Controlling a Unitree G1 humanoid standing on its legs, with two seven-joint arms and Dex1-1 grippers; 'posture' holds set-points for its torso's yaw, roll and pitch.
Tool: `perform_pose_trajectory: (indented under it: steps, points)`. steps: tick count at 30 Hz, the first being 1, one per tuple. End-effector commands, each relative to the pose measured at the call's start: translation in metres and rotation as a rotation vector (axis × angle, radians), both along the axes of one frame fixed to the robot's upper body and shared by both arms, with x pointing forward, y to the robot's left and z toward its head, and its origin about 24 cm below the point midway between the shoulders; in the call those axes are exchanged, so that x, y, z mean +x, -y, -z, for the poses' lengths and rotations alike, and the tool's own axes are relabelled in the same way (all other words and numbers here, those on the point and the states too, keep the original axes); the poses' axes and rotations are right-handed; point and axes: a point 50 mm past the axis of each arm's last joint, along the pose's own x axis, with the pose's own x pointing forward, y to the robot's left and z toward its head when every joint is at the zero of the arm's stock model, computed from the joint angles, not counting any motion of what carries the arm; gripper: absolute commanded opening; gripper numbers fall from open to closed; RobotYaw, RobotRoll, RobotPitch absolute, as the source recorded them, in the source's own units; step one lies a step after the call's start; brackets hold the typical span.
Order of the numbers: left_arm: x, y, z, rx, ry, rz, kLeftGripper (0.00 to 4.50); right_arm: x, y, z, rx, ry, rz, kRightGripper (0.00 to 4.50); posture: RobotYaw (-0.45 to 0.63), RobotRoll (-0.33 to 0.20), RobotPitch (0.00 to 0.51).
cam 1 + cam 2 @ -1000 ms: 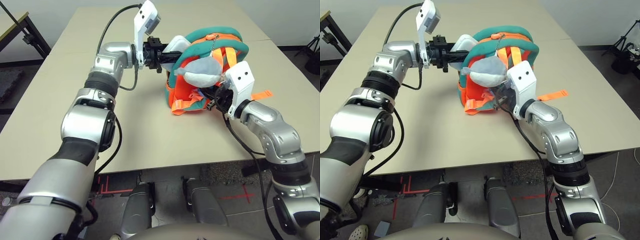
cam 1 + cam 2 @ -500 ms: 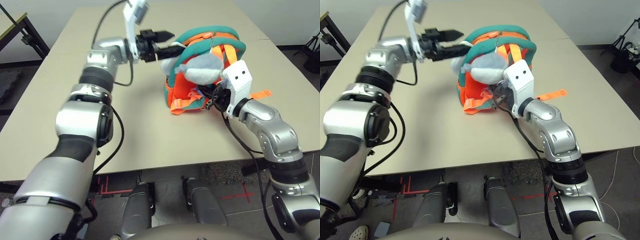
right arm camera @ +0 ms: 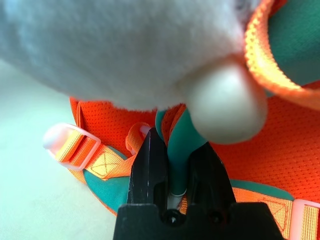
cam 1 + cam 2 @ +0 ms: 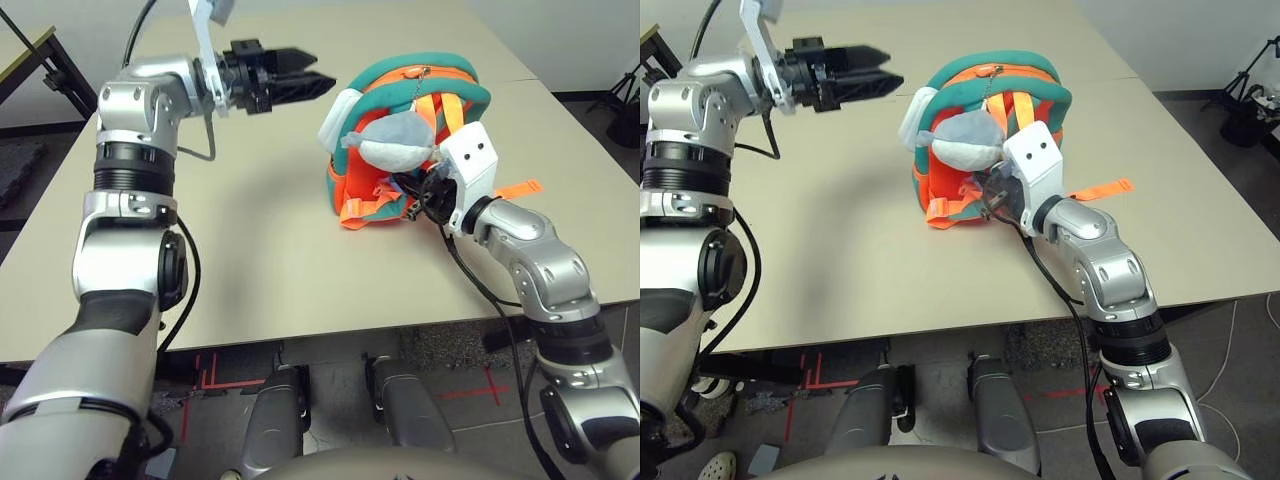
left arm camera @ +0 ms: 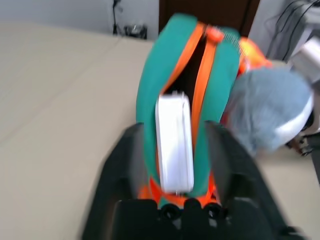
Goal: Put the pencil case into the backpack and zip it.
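Right tool (image 3: 179, 139): fingers clamped on a teal strap (image 3: 181, 154), presumably to steady the backpack (image 4: 361, 181) against pushing. Plush animal (image 4: 396, 143): hangs over the strap side, beside the right tool. Pencil case (image 5: 174, 145): on edge, partly inside the unzipped opening, a posture suited to the narrow mouth. Left tool (image 4: 326, 71): fingers apart, clear of the case above the surface (image 4: 270, 260); a further push is probably needed before zipping.
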Motion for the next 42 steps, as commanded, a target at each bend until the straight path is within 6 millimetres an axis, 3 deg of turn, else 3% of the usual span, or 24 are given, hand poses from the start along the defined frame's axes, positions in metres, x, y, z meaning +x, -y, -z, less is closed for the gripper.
perform_pose_trajectory:
  steps: [1,4,17,26,31,36,39,42]
  points:
    - [-0.002,0.0,0.002,0.042,0.006,-0.023,1.08,-0.001,-0.007,0.016,-0.018,-0.079,-0.039,0.2,-0.21,0.0,0.125]
    - [-0.003,0.003,0.006,0.038,-0.004,-0.022,0.0,-0.002,-0.007,0.016,-0.02,-0.08,-0.04,0.2,-0.21,0.0,0.125]
    - [0.007,0.024,0.033,0.084,-0.043,-0.023,0.0,-0.002,-0.009,0.015,-0.022,-0.077,-0.039,0.2,-0.21,0.0,0.128]
    - [0.027,0.065,0.056,0.181,0.008,-0.025,0.0,0.0,-0.012,0.015,-0.025,-0.071,-0.046,0.2,-0.22,0.0,0.124]
    - [0.03,0.075,0.054,0.141,0.033,-0.036,0.0,0.0,-0.012,0.014,-0.031,-0.063,-0.044,0.2,-0.23,0.0,0.122]
    - [0.028,0.066,0.036,0.047,0.07,-0.013,0.0,0.0,-0.011,0.014,-0.033,-0.061,-0.039,0.2,-0.23,0.0,0.122]
    - [0.02,0.053,0.012,-0.018,0.113,0.044,0.65,0.0,-0.011,0.015,-0.033,-0.065,-0.041,0.2,-0.22,0.0,0.126]
    - [0.01,0.046,-0.006,-0.054,0.145,0.094,1.78,0.0,-0.011,0.015,-0.033,-0.066,-0.044,0.2,-0.22,0.0,0.129]
